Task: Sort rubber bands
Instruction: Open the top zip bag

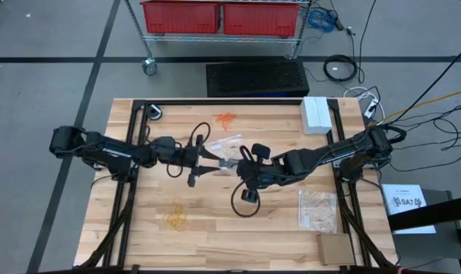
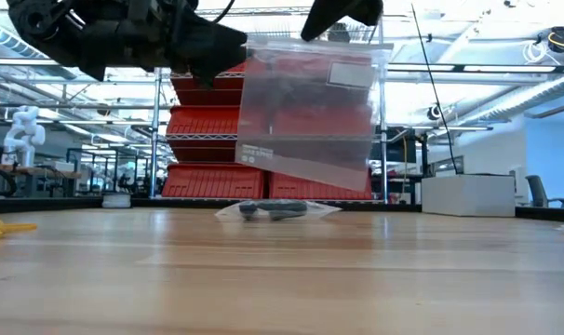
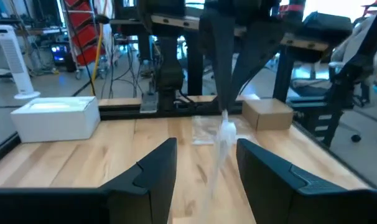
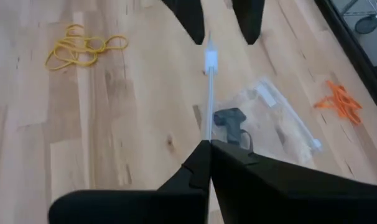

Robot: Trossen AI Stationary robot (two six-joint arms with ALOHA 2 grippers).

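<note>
The right gripper (image 4: 208,146) is clamped shut on the top edge of a clear plastic bag (image 2: 305,112) and holds it hanging above the table (image 1: 238,243), clear of the wood in the low view. The left gripper (image 3: 204,165) faces that bag edge-on, its two fingers (image 3: 152,168) standing wide apart with the bag's thin edge in the gap between them; no contact is visible.

Landmark: the hanging bag.

- Black rubber bands (image 4: 231,119): lying directly beneath the hanging bag, inside a second clear bag (image 4: 282,115) that lies flat on the table. Seen low, this dark cluster (image 2: 273,209) sits under the bag's lower edge.
- Orange rubber bands (image 1: 226,119): loose on the wood, beyond the hanging bag toward the far edge of the table.
- Pale yellow rubber bands (image 1: 176,217): loose on the wood, on the near side of the hanging bag and toward the left arm's side.

Judgement: the step in hand appears to be opening the hanging bag. The relation that governs it is the bag's plane, which runs along the line joining the two grippers, so the left fingers straddle the sheet edge-on. The left gripper is the free tool and the nearer one to the yellow cluster. Whether the bag mouth is already parted cannot be told.
</note>
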